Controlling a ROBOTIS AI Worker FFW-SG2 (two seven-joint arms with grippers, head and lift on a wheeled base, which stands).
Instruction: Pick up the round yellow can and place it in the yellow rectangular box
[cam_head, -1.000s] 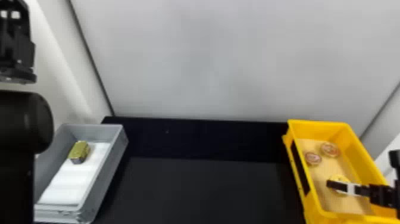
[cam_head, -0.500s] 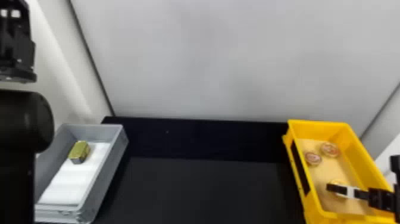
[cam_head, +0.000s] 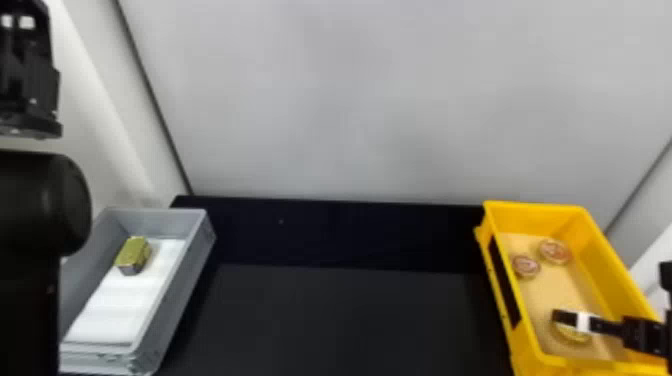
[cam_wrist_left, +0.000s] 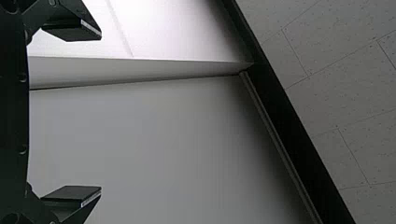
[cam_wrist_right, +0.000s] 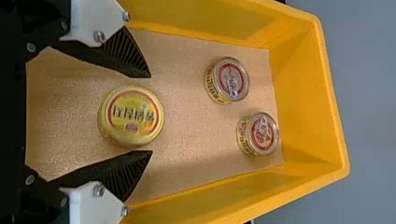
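At the head view's right edge, my right gripper (cam_head: 567, 318) reaches low into the yellow rectangular box (cam_head: 545, 212), over the round yellow can (cam_head: 574, 334). In the right wrist view the right gripper (cam_wrist_right: 151, 113) is open. The round yellow can (cam_wrist_right: 131, 115) lies flat on the box's tan floor between its fingers, with narrow gaps on both sides. My left gripper's arm stays raised at the head view's left edge, its dark upper part (cam_head: 30, 80) showing; in the left wrist view the left gripper (cam_wrist_left: 101, 113) stands open and holds nothing.
Two smaller round cans (cam_wrist_right: 227, 80) (cam_wrist_right: 258, 134) sit farther along inside the yellow box, whose walls surround the right gripper. A grey box (cam_head: 187, 295) on the left contains a gold block-shaped can (cam_head: 133, 255) on white lining. Black table (cam_head: 340, 320) lies between the boxes.
In the head view, the yellow can showed mostly above the right finger; now it shows below it, closer to the box's front. The right finger has shifted only slightly. The left arm has kept still.
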